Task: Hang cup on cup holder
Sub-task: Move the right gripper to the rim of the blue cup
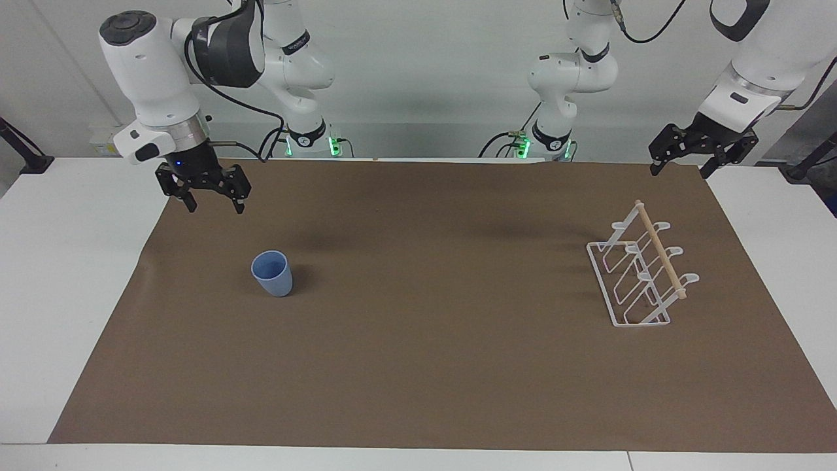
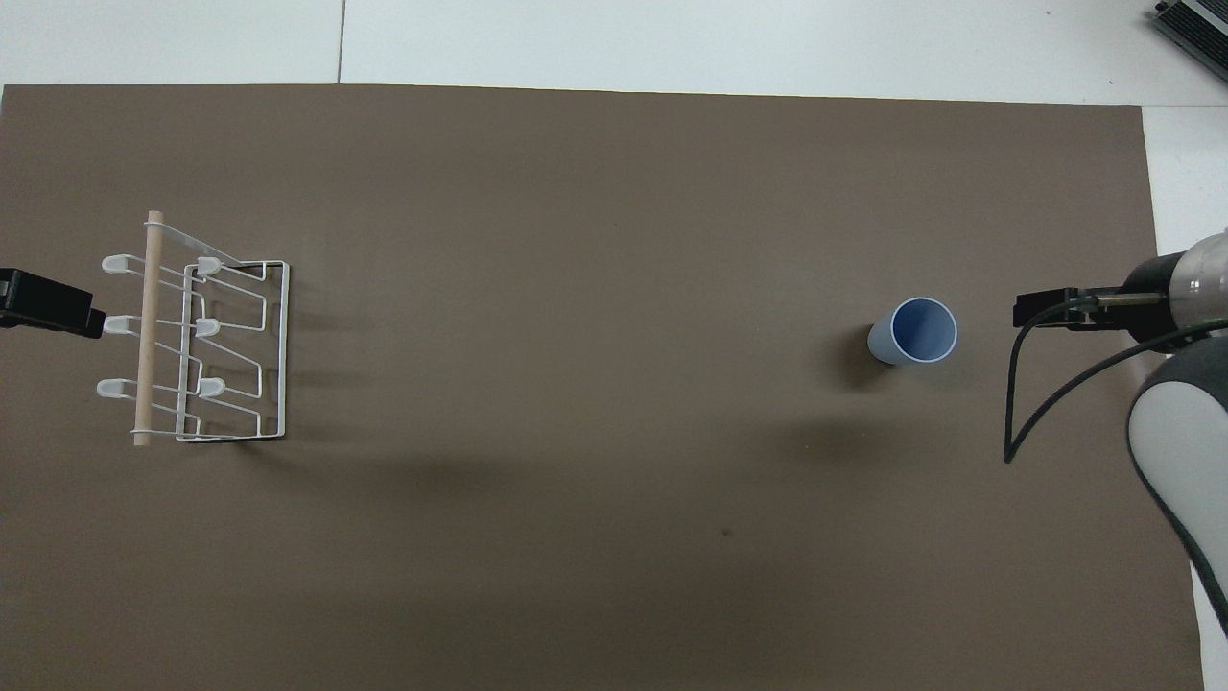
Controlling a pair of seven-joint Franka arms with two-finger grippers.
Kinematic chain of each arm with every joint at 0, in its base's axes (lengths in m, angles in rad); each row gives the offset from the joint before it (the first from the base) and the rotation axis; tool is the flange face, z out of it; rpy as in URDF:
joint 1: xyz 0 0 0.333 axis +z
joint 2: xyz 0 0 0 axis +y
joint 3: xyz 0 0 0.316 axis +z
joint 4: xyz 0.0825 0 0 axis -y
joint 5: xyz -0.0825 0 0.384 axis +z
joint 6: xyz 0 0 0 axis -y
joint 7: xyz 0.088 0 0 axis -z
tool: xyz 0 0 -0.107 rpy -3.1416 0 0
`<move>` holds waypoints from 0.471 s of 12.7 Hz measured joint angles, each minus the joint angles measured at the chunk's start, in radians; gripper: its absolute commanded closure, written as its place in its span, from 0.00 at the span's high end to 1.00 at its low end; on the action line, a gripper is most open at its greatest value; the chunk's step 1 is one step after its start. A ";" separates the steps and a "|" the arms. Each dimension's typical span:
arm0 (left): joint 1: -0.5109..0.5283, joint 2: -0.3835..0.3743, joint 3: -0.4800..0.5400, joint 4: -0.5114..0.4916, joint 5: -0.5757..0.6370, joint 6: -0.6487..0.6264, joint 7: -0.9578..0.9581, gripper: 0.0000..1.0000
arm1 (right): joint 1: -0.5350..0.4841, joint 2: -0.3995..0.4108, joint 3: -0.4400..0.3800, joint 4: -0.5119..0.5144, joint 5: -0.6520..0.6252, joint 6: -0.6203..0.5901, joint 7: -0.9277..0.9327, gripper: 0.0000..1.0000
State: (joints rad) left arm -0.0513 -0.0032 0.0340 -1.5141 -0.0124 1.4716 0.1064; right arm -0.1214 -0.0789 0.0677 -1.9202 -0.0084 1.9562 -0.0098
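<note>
The cup (image 1: 272, 273) stood upright and open-mouthed on the brown mat (image 1: 431, 366) that covered the counter (image 1: 72, 288), toward the right arm's end. In the overhead view it sat at about three o'clock from the mat's centre (image 2: 913, 332), its pale blue interior plainly visible. Nothing touched it.

The right end effector (image 1: 210, 195) hung in the air over the mat's edge at the right arm's end, at roughly eleven o'clock from the cup in the facing view, and well apart from it. Its two black fingers (image 1: 239, 200) were spread wide with nothing between them. From overhead only a dark bar of it (image 2: 1050, 310) showed, at three o'clock of the cup.

And at the left arm's end, the cup holder (image 1: 637, 275) rested on the mat, its rectangular wire base flat, its looped prongs slanting up, and the wooden rod (image 1: 660, 250) running along the top. Overhead, it lay at nine o'clock from the mat's centre (image 2: 197, 350).

The left end effector (image 1: 680, 162) waited in the air over the mat's corner by the robots, at about one o'clock from the holder in the facing view, its fingers parted and empty.
</note>
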 measured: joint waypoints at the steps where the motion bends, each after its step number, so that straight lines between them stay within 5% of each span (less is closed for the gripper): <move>1: 0.000 0.000 0.000 0.000 0.000 0.000 0.000 1.00 | -0.001 0.001 -0.001 -0.029 0.000 0.039 0.000 1.00; 6: 0.000 0.000 0.000 0.000 0.000 0.000 0.000 1.00 | -0.002 0.055 -0.001 -0.087 0.000 0.136 0.000 1.00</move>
State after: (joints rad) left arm -0.0513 -0.0032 0.0340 -1.5141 -0.0124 1.4716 0.1064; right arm -0.1232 -0.0236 0.0664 -2.0072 -0.0084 2.0925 -0.0099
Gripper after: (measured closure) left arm 0.000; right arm 0.000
